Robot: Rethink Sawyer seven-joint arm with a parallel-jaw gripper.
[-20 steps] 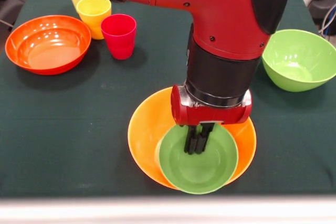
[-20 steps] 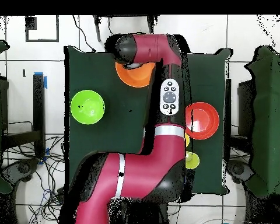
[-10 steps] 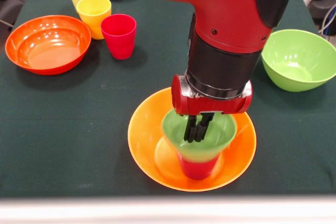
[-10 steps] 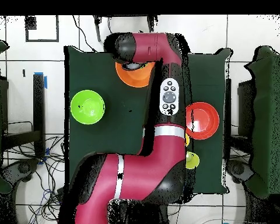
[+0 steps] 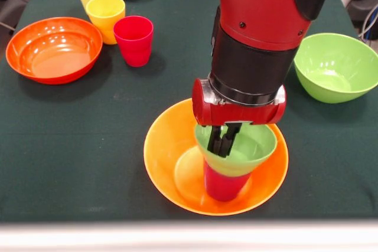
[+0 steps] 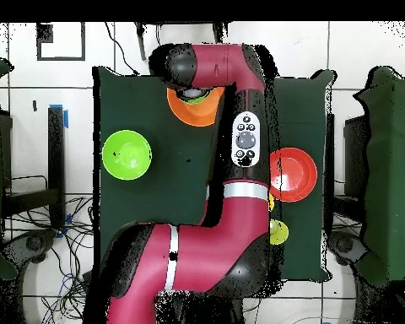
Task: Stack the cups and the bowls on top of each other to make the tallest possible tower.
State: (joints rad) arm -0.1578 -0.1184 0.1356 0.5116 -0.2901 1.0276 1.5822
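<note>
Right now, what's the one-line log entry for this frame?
gripper: inside small green bowl | bowl: atop red-pink piece, in large orange bowl | red-pink cup: unstacked

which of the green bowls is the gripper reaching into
The small green bowl, perched on a red-pink piece inside the large yellow-orange bowl; the gripper dips into it. The large green bowl sits alone on the table.

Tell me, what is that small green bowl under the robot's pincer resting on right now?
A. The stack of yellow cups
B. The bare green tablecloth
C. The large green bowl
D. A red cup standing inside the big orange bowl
D: in the front view the small green bowl sits atop a red cup that stands inside the big orange bowl, with the pincer reaching into it.
</note>
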